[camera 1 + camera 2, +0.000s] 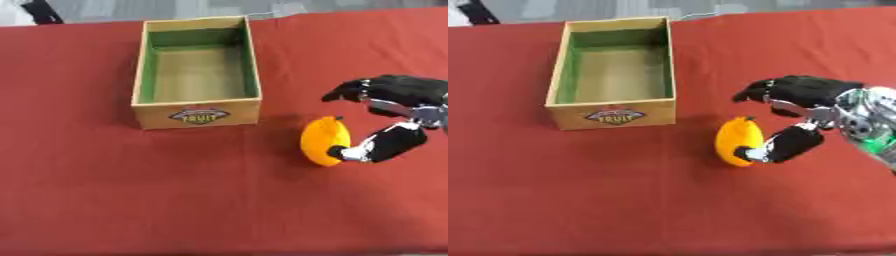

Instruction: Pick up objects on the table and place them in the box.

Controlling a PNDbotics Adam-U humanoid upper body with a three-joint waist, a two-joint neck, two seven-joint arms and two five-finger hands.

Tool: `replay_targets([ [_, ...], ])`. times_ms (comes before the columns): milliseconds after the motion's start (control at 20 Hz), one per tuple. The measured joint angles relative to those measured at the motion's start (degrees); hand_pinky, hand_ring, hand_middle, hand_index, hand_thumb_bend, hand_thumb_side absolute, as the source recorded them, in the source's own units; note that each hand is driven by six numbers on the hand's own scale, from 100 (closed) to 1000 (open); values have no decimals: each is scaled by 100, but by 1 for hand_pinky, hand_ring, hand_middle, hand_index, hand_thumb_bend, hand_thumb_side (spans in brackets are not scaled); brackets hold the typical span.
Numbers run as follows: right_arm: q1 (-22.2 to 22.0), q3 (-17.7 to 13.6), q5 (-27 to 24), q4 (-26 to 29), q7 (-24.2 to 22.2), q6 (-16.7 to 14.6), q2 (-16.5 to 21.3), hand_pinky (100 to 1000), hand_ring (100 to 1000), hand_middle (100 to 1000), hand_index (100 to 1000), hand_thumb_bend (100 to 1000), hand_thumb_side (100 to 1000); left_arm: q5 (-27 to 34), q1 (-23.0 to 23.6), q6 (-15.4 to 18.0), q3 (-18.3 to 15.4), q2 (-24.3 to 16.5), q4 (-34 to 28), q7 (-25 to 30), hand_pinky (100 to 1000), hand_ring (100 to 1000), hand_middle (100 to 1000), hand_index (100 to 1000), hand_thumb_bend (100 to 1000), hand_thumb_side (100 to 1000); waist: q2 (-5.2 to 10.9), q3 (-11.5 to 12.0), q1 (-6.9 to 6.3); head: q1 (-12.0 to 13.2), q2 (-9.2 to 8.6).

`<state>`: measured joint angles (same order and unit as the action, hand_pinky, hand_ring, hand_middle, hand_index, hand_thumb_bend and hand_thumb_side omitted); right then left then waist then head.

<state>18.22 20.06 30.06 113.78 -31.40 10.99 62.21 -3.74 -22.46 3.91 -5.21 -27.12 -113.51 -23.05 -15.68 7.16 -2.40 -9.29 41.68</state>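
Open red table surrounds my right hand on all sides. The orange fruit stands against my thumb, between the hand and the wooden box. A strip of bare cloth separates fruit and box. The box's front wall rises in that direction; its open top is unobstructed, its interior vacant.

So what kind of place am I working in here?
Probably a lab or demo tabletop, not a kitchen: a red cloth covers the table, with only a wooden box labelled for fruit, one orange fruit at the right hand, and grey floor beyond.
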Motion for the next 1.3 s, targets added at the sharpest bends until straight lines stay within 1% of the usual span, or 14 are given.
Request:
replay_targets([
  [350, -8, 46, 167, 0, -148, 191, 0, 828, 889, 867, 1000, 585, 715, 61, -30, 22, 1, 46, 0, 21, 613, 689, 746, 944, 261, 1000, -112, -43, -31, -41, 0],
  [600, -4, 137, 352, -19, -235, 279, -30, 811, 876, 819, 1000, 573, 702, 75, -33, 23, 1, 46, 0, 22, 614, 687, 741, 934, 229, 1000, -148, -19, -44, -99, -5],
  [750, 44, 190, 460, -107, -233, 284, -57, 802, 866, 800, 1000, 562, 698, 90, -42, 26, 2, 48, 0, 20, 613, 687, 739, 931, 227, 1000, -165, -10, -62, -131, -50],
  [850, 89, 220, 514, -184, -199, 294, -90, 792, 856, 786, 1000, 543, 696, 96, -53, 26, 2, 49, 0, 20, 614, 687, 739, 930, 223, 1000, -166, -4, -69, -150, -79],
  [1050, 199, 298, 616, -313, -83, 279, -156, 771, 836, 759, 1000, 501, 657, 98, -68, 28, 2, 50, 0, 21, 614, 686, 736, 925, 216, 1000, -180, 28, -70, -172, -107],
  [1150, 258, 316, 687, -429, -15, 243, -183, 761, 825, 741, 1000, 463, 630, 102, -74, 31, 3, 52, 0, 22, 615, 686, 735, 924, 210, 1000, -195, 32, -70, -178, -108],
  [1200, 289, 330, 725, -505, 28, 214, -206, 746, 810, 715, 990, 425, 609, 107, -76, 35, 3, 52, 0, 25, 615, 686, 734, 922, 206, 1000, -200, 38, -70, -179, -108],
  [1300, 338, 332, 797, -671, 150, 155, -251, 736, 800, 694, 964, 372, 582, 114, -78, 42, 3, 55, 0, 30, 615, 685, 733, 920, 203, 1000, -203, 56, -70, -181, -109],
])
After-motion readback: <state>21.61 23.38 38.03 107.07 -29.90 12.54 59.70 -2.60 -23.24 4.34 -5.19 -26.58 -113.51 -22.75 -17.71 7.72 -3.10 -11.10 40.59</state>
